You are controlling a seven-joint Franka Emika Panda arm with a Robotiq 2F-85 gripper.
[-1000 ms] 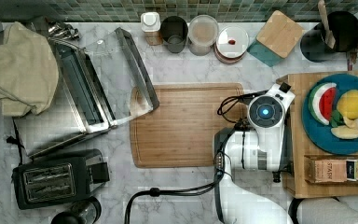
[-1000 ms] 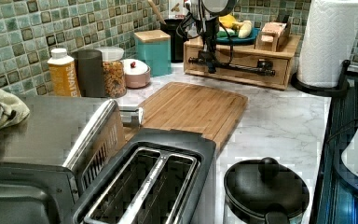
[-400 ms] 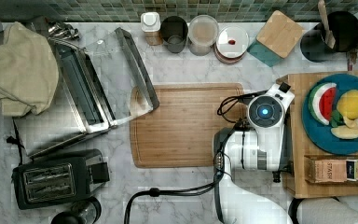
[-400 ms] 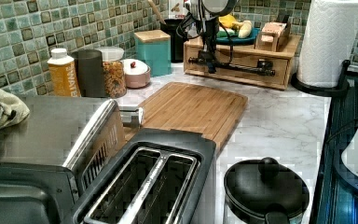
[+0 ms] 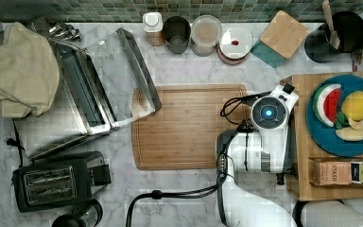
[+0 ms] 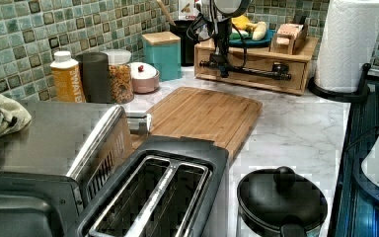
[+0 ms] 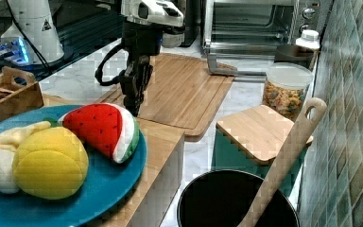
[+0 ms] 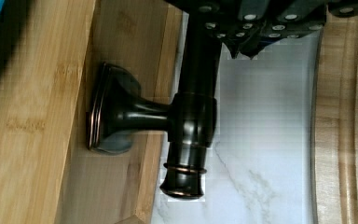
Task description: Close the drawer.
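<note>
The drawer [image 6: 262, 61] sits in the front of a low bamboo stand [image 5: 298, 142] and looks pushed in flush with it. A dark metal bar handle [image 6: 251, 73] runs across its front, also seen close up as the handle [image 8: 193, 116] on its round mount. My gripper [image 6: 220, 63] hangs straight down at the left view's left end of that bar. In the right view the gripper [image 7: 134, 97] tapers to a narrow tip at the stand's edge. In the wrist view the gripper [image 8: 235, 46] looks shut, lying against the bar on the counter side.
A wooden cutting board [image 5: 189, 125] lies just beside the stand. On the stand are a blue plate [image 5: 324, 142] of toy fruit and a tea box [image 5: 342, 172]. A toaster oven with its door down [image 5: 99, 90], a toaster [image 5: 56, 179], jars, a teal canister [image 6: 165, 52] and a paper towel roll [image 6: 350, 44] ring the counter.
</note>
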